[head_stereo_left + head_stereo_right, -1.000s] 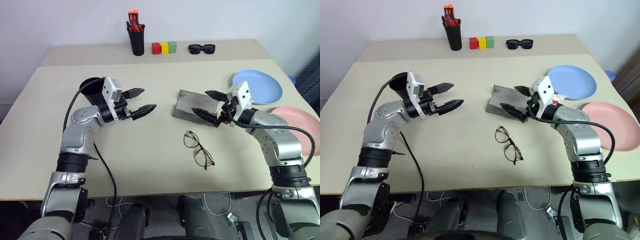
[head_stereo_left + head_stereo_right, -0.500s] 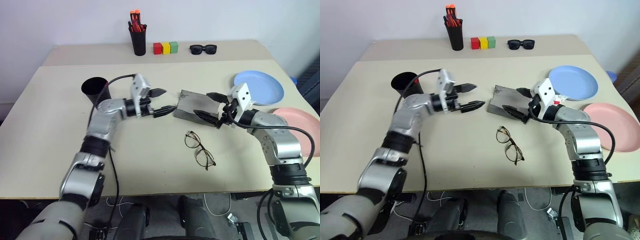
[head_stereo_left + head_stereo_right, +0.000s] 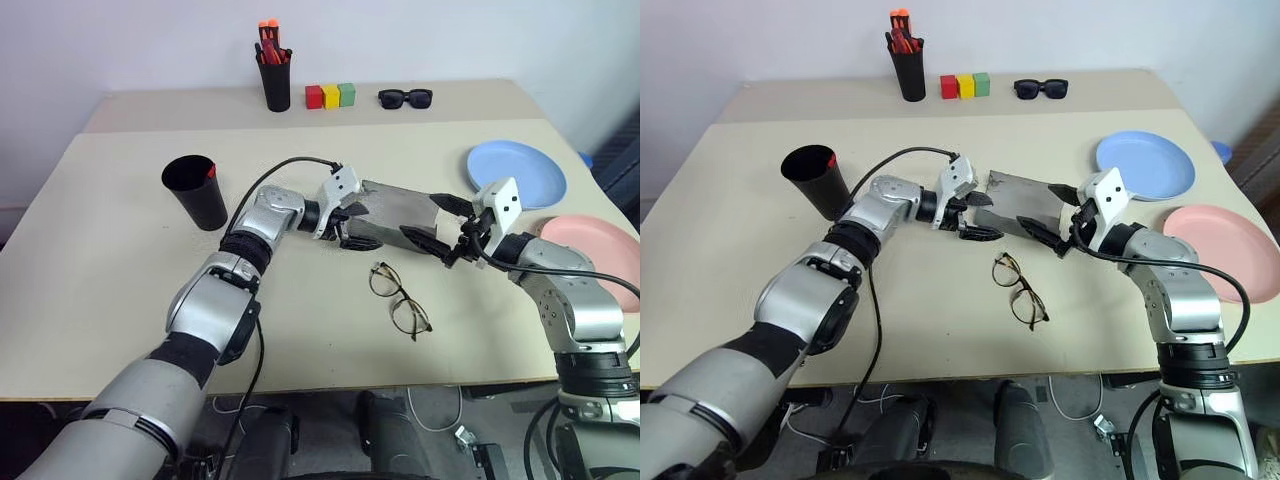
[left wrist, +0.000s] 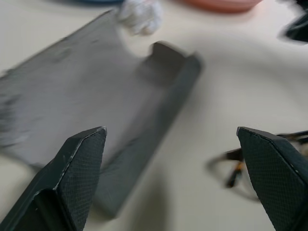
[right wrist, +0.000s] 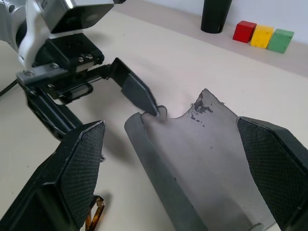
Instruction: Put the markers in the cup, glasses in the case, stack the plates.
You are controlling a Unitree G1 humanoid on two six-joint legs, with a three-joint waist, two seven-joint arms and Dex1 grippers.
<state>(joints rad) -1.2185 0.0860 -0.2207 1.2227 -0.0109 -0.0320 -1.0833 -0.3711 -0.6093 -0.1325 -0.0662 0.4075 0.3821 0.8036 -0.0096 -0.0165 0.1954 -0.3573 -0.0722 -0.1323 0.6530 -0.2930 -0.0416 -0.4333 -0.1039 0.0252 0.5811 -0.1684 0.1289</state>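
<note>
Table (image 3: 100,260): beige top, second beige surface butted behind it.

Case (image 3: 400,212): grey, lying mid-table, lid laid flat; between both grippers.

Left gripper (image 3: 352,227): fingers spread wide, nothing held; at the case's left end, one fingertip (image 5: 144,101) at the lid's edge, contact not certain.

Right gripper (image 3: 436,225): fingers spread wide, nothing held; poised over the case's right end.

Glasses (image 3: 399,298): round lenses, thin dark rims, lying on the table just in front of the case, apart from it, outside it.

Cup (image 3: 196,190): black, upright, left part of the table, well apart from the case; a red tip showing at its rim.

Blue plate (image 3: 516,173): flat on the table, right side, behind the right arm.

Pink plate (image 3: 595,240): flat on the table near the right edge, in front of the blue plate, beside it, not stacked.

Pen cup (image 3: 275,80): black, narrow, holding orange-red pens, on the rear surface.

Blocks (image 3: 330,95): red, yellow, green, in a row just right of the pen cup.

Sunglasses (image 3: 405,97): black, on the rear surface, right of the blocks.
</note>
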